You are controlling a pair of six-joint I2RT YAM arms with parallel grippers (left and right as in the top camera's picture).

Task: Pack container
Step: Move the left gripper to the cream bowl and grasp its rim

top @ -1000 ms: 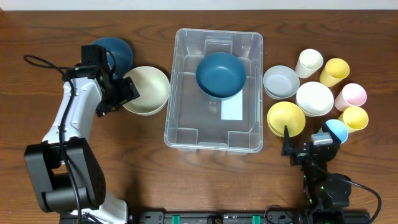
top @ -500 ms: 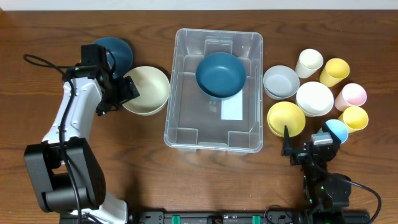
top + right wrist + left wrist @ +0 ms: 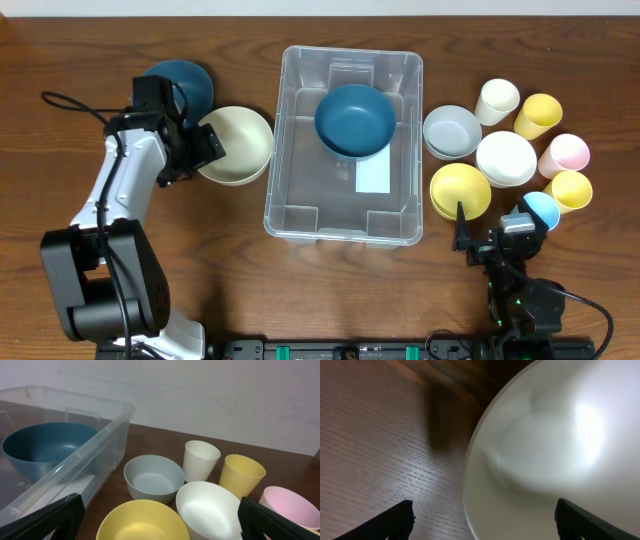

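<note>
The clear plastic container (image 3: 290, 190) sits mid-table with a white label on its bottom and a dark blue bowl (image 3: 354, 119) inside; both also show in the right wrist view, the container (image 3: 105, 430) and the blue bowl (image 3: 45, 450). My left gripper (image 3: 207, 147) is open, its fingers astride the left rim of a cream bowl (image 3: 240, 145), which fills the right half of the left wrist view (image 3: 560, 450). My right gripper (image 3: 490, 240) is open and empty at the front right, just in front of a yellow bowl (image 3: 460, 190).
A second dark blue bowl (image 3: 185, 85) lies behind the left arm. Right of the container stand a grey bowl (image 3: 451, 131), a white bowl (image 3: 506, 158), and cream (image 3: 497, 100), yellow (image 3: 538, 115), pink (image 3: 565, 154), small yellow (image 3: 571, 189) and blue (image 3: 542, 210) cups.
</note>
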